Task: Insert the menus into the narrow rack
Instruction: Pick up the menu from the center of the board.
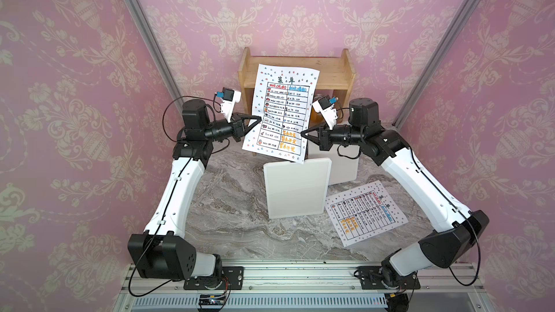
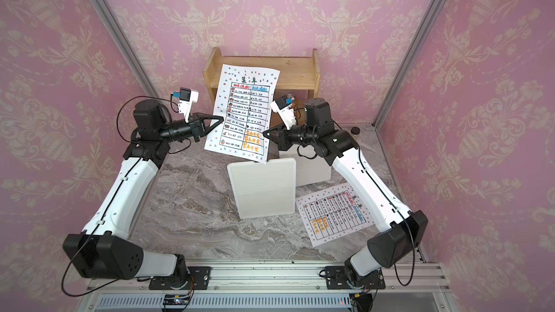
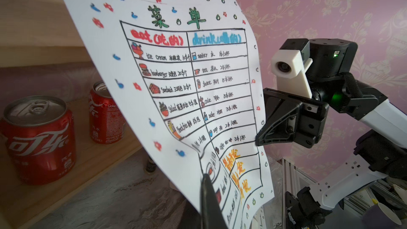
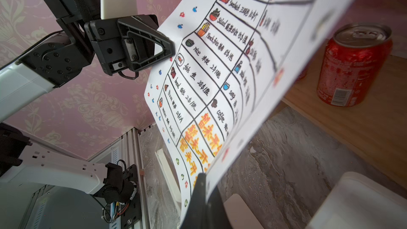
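One menu (image 1: 280, 112) (image 2: 241, 112) hangs upright over the table, pinched at both side edges. My left gripper (image 1: 259, 118) (image 3: 206, 177) is shut on its left edge, and my right gripper (image 1: 301, 132) (image 4: 201, 176) is shut on its right edge, lower down. The sheet (image 3: 187, 84) (image 4: 220, 73) bows between them. Its bottom edge sits just above the top of the narrow white rack (image 1: 295, 187) (image 2: 261, 187). A second menu (image 1: 365, 213) (image 2: 333, 214) lies flat on the marble table, right of the rack.
A wooden shelf (image 1: 295, 73) stands at the back wall behind the held sheet, with red cola cans (image 3: 37, 137) (image 4: 352, 67) on its lower board. A white box (image 1: 345, 169) sits behind the rack. A small dark bottle (image 3: 150, 165) stands on the table by the shelf.
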You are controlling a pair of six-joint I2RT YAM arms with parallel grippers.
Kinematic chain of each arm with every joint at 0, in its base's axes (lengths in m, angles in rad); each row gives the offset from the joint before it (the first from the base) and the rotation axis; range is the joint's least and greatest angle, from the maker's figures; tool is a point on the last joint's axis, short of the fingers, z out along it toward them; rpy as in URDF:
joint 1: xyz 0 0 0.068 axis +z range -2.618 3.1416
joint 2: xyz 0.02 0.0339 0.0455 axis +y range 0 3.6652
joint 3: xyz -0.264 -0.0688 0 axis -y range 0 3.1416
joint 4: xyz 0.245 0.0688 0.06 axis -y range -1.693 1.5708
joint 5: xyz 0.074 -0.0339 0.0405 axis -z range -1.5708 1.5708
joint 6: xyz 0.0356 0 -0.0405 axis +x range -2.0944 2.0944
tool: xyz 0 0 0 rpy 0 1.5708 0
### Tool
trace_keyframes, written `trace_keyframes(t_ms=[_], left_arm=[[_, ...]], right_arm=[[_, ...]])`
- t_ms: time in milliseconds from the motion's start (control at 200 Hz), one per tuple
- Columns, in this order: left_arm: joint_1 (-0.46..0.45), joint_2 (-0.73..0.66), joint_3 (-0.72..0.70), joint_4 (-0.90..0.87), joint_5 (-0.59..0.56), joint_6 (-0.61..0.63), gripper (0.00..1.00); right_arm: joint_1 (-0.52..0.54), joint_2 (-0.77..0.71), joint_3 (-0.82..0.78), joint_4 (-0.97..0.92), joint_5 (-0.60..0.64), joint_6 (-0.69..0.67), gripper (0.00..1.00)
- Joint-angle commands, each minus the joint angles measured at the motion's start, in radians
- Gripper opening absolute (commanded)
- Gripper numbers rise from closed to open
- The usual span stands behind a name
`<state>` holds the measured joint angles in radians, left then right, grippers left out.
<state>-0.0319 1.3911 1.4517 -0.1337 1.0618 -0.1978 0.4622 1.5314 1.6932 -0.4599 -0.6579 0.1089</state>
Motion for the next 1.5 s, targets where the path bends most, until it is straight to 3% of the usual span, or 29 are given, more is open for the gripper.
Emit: trace_keyframes(t_ms=[0, 220, 410, 475, 585, 1001, 1221, 1411, 1496], left_arm=[[-0.012, -0.034, -0.016, -0.027, -0.045, 0.089, 0.00], [-0.016, -0.036, -0.016, 0.001, -0.060, 0.087, 0.00], [-0.017, -0.078, -0.070, 0.094, -0.073, 0.098, 0.00], [-0.017, -0.090, -0.089, 0.129, -0.067, 0.104, 0.00], [-0.017, -0.107, -0.103, 0.136, -0.064, 0.135, 0.00], [-0.017, -0.118, -0.121, 0.217, -0.044, 0.144, 0.00], [-0.017, -0.100, -0.096, 0.264, -0.007, 0.078, 0.00], [-0.017, -0.089, -0.058, 0.245, 0.022, 0.023, 0.00], [-0.017, -0.091, -0.053, 0.230, 0.023, 0.020, 0.00]], right_arm=[[-0.005, -0.006, -0.002, 0.042, -0.025, 0.024, 0.00], [-0.006, 0.004, 0.007, 0.033, -0.030, 0.017, 0.00], [-0.007, 0.007, -0.002, 0.024, -0.046, -0.002, 0.13], [-0.007, 0.010, -0.005, 0.030, -0.047, -0.003, 0.24], [-0.011, 0.026, -0.003, 0.030, -0.056, -0.007, 0.33], [-0.010, 0.059, -0.008, 0.030, -0.068, -0.025, 0.42], [-0.023, 0.061, -0.025, 0.069, -0.055, -0.012, 0.39], [-0.023, 0.074, 0.001, 0.053, -0.047, -0.016, 0.14], [-0.023, 0.072, 0.005, 0.054, -0.049, -0.013, 0.08]])
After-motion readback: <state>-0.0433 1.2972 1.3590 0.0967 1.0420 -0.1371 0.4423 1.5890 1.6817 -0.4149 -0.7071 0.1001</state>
